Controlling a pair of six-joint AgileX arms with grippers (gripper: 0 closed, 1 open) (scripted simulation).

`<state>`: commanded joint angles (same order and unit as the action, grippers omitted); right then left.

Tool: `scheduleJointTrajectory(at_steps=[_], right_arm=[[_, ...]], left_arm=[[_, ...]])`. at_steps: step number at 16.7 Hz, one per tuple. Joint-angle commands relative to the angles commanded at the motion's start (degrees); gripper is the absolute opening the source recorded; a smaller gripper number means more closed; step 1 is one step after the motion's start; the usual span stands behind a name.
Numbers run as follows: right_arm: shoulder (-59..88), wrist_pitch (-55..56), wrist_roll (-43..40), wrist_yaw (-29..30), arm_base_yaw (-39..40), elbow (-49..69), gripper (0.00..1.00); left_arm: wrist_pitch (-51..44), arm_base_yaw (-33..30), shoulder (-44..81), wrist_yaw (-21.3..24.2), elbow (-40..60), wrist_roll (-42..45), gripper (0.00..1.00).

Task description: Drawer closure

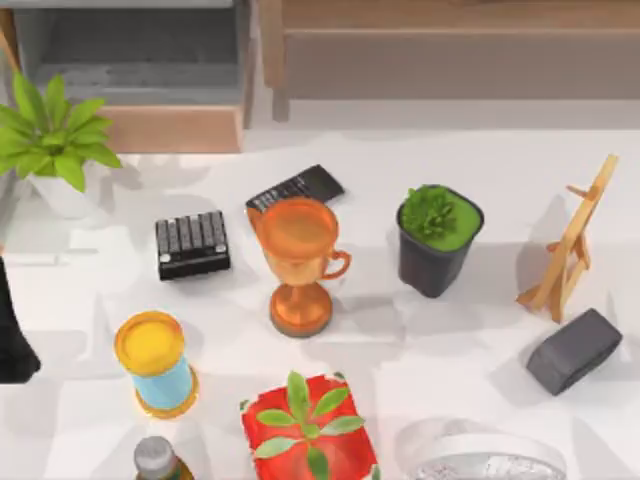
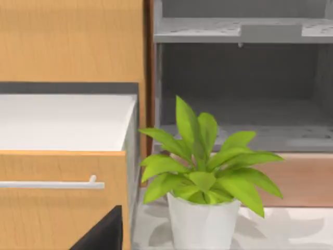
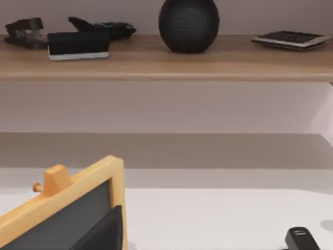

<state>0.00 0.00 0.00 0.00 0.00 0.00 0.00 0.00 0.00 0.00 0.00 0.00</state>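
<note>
A cabinet (image 1: 170,128) stands open at the table's back left, with its grey inside (image 1: 130,50) open to view and its plain tan base board facing the table. The left wrist view sees the same cabinet (image 2: 299,179) from the front, behind a leafy plant. My left arm (image 1: 12,330) is a dark shape at the table's left edge, well in front of the cabinet and apart from it. A dark part of the left gripper (image 2: 99,235) shows low in its wrist view. A dark part of the right gripper (image 3: 104,232) sits in front of a wooden easel.
A potted plant (image 1: 55,140) stands just in front of the cabinet's left corner. A keypad (image 1: 192,243), an orange trophy (image 1: 300,262), a black plant pot (image 1: 437,238), the easel (image 1: 570,245) and a yellow-topped can (image 1: 152,362) crowd the table. A handled drawer (image 2: 52,183) stands out at the left.
</note>
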Motion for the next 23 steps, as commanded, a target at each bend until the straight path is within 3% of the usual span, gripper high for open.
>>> scheduleJointTrajectory(at_steps=[3, 6, 13, 18, 20, 23], right_arm=[[0.0, 0.0, 0.0, 0.0, 0.0, 0.0, 1.0], [0.0, 0.0, 0.0, 0.0, 0.0, 0.0, 1.0], [0.0, 0.0, 0.0, 0.0, 0.0, 0.0, 1.0], [0.0, 0.0, 0.0, 0.0, 0.0, 0.0, 1.0], [0.0, 0.0, 0.0, 0.0, 0.0, 0.0, 1.0], [0.0, 0.0, 0.0, 0.0, 0.0, 0.0, 1.0]], left_arm=[[0.6, -0.7, 0.6, -0.7, 0.6, 0.0, 1.0], [4.7, -6.0, 5.0, -5.6, 5.3, 0.2, 1.0], [15.4, -26.9, 32.3, -26.6, 18.1, 0.7, 1.0], [21.5, -38.5, 46.7, -38.1, 25.4, 0.8, 1.0], [22.8, -41.1, 49.3, -40.7, 27.0, 0.9, 1.0], [23.0, -41.5, 49.7, -41.2, 27.3, 0.9, 1.0]])
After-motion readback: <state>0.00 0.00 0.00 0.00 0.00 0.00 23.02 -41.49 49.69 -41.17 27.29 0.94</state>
